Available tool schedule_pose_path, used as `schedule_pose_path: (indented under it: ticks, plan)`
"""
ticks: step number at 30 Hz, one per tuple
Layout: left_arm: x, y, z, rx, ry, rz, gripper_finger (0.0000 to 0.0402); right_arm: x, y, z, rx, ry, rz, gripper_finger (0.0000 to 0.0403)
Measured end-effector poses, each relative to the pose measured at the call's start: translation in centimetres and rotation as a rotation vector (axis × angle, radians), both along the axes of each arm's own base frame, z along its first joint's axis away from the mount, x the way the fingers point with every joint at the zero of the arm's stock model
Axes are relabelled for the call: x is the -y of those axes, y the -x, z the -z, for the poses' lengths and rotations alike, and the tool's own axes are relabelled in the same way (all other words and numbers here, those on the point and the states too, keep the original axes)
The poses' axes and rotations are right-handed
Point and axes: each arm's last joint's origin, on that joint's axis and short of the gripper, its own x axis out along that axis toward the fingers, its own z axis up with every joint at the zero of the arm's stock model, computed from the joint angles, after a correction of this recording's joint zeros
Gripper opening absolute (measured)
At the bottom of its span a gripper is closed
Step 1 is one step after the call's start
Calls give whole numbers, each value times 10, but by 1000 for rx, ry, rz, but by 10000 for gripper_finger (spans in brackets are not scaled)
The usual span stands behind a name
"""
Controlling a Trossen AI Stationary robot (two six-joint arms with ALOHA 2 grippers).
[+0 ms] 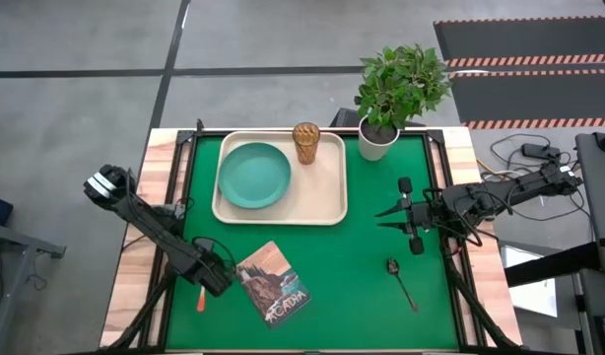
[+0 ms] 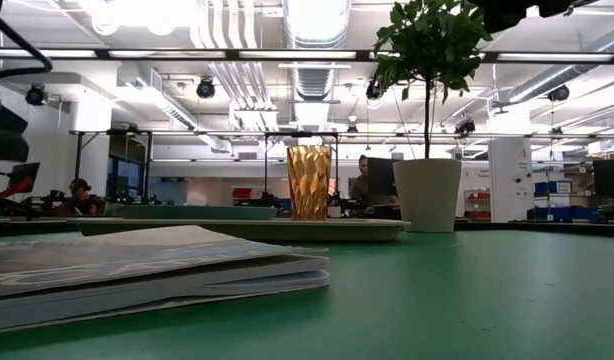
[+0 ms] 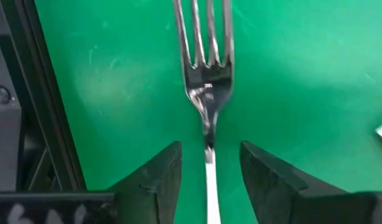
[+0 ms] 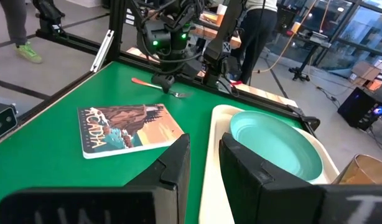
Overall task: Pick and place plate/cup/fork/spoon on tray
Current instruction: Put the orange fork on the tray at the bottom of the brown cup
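Left tool (image 3: 209, 163) open narrowly, low over the fork (image 3: 207, 81) near the tabletop's (image 1: 362, 256) left edge; fork's neck runs lengthwise between the fingers. Right tool (image 1: 386, 215) waits mid-right, slightly open.

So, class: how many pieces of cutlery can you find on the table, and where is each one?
2. The fork lies on the green mat at the table's left edge, between the left end effector's open fingers. The spoon lies on the mat's right side, near the right end effector.
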Motion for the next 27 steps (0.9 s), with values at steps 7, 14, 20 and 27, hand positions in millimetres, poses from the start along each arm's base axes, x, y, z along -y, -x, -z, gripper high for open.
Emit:
schedule_pose_path:
  ticks: [7,14,20,27]
  plan:
    - [-2,2,5,-4,-7,-20,85,0,0,0,0,-1,0,75]
    - [-3,3,6,-10,-12,-29,8,0,0,0,0,-1,0,75]
    - [-2,2,3,-4,-10,-52,3,0,0,0,-3,0,0,75]
    - [3,-11,-16,29,20,-75,2,2,6,-1,0,-1,1,75]
